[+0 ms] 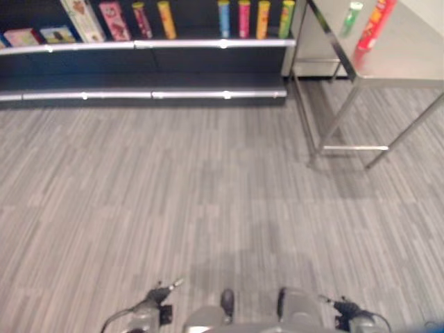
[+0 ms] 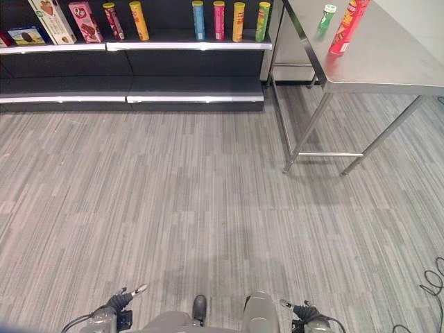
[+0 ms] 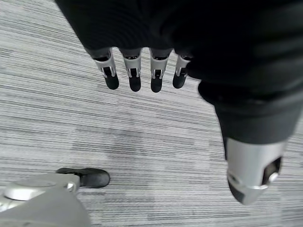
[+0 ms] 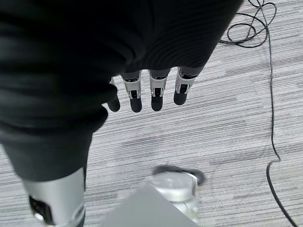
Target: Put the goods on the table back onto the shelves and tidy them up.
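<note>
Grey striped carpet (image 2: 173, 208) fills most of the head views, with a dark two-tier shelf unit (image 2: 132, 69) across the upper left and a steel table (image 2: 388, 62) in the upper right corner. On the table stand a red crisp tube (image 2: 345, 28) and, just left of it, a small green bottle (image 2: 326, 17), while the shelf's upper tier carries boxes (image 2: 52, 19) and a row of coloured tubes (image 2: 218, 20). Smallest, the left hand (image 3: 142, 71) and right hand (image 4: 147, 90) each hang over bare carpet with fingers straight and relaxed, holding nothing.
</note>
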Controlling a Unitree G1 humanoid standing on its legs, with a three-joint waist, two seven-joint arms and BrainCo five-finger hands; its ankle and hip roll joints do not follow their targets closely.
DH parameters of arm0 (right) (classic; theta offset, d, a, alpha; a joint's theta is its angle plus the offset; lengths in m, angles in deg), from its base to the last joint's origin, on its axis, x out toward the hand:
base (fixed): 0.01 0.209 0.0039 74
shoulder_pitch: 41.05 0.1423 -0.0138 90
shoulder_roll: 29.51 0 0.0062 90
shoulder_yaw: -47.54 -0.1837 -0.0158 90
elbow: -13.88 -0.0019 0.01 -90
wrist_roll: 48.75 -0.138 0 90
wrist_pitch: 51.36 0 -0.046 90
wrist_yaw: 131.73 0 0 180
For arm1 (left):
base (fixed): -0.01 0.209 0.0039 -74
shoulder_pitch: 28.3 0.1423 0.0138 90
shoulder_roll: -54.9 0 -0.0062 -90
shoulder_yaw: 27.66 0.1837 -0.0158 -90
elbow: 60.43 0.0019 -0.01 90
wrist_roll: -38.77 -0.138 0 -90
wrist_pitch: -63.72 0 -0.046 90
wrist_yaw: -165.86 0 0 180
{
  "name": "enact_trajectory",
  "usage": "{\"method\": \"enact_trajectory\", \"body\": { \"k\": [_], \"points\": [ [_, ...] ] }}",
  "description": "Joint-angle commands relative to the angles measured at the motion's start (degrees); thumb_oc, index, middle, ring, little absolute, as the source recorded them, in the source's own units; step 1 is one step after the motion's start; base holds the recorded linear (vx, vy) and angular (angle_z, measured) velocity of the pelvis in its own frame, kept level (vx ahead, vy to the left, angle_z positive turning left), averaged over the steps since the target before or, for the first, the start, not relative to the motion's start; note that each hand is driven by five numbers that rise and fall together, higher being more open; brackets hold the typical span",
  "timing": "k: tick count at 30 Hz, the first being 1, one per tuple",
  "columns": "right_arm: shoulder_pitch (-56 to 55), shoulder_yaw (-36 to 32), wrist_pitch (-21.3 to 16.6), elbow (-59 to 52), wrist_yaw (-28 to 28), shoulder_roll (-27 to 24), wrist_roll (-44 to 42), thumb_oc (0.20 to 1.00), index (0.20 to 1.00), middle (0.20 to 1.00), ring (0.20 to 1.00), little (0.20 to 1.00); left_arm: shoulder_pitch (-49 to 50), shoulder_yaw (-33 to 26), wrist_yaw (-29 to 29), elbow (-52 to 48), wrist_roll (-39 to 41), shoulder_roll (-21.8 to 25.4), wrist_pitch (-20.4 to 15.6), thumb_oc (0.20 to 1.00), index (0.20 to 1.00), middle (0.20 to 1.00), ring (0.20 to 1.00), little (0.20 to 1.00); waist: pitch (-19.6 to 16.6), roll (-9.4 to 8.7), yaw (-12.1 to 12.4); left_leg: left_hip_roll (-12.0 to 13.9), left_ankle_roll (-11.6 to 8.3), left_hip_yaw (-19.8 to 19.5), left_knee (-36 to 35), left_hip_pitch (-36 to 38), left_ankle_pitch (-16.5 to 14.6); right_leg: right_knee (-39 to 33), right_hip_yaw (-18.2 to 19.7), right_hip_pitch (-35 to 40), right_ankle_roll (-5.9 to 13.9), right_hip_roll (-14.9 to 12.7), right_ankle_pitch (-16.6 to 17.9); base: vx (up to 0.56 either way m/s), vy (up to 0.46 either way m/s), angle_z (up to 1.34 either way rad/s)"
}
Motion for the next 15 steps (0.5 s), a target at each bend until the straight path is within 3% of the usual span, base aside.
{"method": "enact_trajectory", "body": {
  "k": [1,4,6,8,10,13,15],
  "points": [
    [0.68,0.55,-0.06,-0.62,0.45,-1.46,-1.73,1.0,1.0,1.0,1.0,1.0,-1.61,-0.38,-0.38,-1.54,-0.09,1.66,-1.06,1.0,1.0,1.0,1.0,1.0,-0.2,-0.95,-1.38,1.23,-4.67,-6.35,2.21,4.25,-9.18,-13.15,-2.18,-0.08,1.0,5.47,8.57,0.29,-0.078,-0.11],
    [0.4,0.93,-0.23,-1.27,0.91,-1.25,-1.65,1.0,1.0,1.0,1.0,1.0,-2.08,-0.76,-0.61,-1.2,-0.03,1.55,-1.1,1.0,1.0,1.0,1.0,1.0,-0.05,-1.92,-2.72,1.21,-5.2,-7.22,1.16,7.65,-10.85,-22.43,-6.06,-2.91,2.61,8.29,11.97,0.34,-0.074,-0.05],
    [-0.29,1.16,-0.45,-1.35,0.93,-1.1,-1.47,1.0,1.0,1.0,1.0,1.0,-2.3,-0.85,-0.56,-0.95,0.02,1.19,-1.34,1.0,1.0,1.0,1.0,1.0,-0.4,-2.16,-3.33,1.67,-5.87,-8.05,0.5,9.86,-11.88,-25.4,-8.28,-2.9,2.59,9.57,13.0,0.43,-0.114,0.18],
    [-1.49,0.85,-0.58,-1.11,0.86,-1.27,-1.46,1.0,1.0,1.0,1.0,1.0,-2.3,-0.33,-0.44,-1.3,-0.29,1.03,-1.54,1.0,1.0,1.0,1.0,1.0,-1.1,-2.27,-3.6,2.41,-6.62,-9.47,0.58,11.01,-13.05,-25.99,-8.21,-2.08,1.81,9.56,12.81,0.5,-0.183,0.61],
    [-1.96,0.87,-0.5,-0.64,0.85,-1.58,-1.19,1.0,1.0,1.0,1.0,1.0,-2.15,0.34,-0.37,-1.65,-1.2,0.6,-1.59,1.0,1.0,1.0,1.0,1.0,-2.4,-1.81,-3.98,4.78,-8.15,-9.15,1.86,11.31,-12.04,-25.74,-7.87,-0.25,0.27,10.9,13.11,0.44,-0.229,0.5],
    [-2.01,0.57,-1.13,-0.8,0.99,-1.97,-2.37,1.0,1.0,1.0,1.0,1.0,-1.71,0.68,-0.34,-2.14,-0.46,0.09,-1.71,1.0,1.0,1.0,1.0,1.0,-3.89,0.17,-4.29,8.11,-11.18,-9.58,9.45,9.97,-4.42,-24.37,-8.32,1.88,-1.4,12.41,11.7,0.4,-0.211,0.43],
    [-1.52,0.32,-1.91,-1.47,1.03,-2.16,-3.89,1.0,1.0,1.0,1.0,1.0,-1.28,0.97,-0.17,-3.06,-0.01,-0.01,-1.72,1.0,1.0,1.0,1.0,1.0,-3.73,0.2,-4.43,8.84,-13.14,-8.37,18.42,6.02,1.45,-24.57,-8.23,4.58,-2.86,12.93,9.89,0.24,-0.13,0.17]
  ]
}}
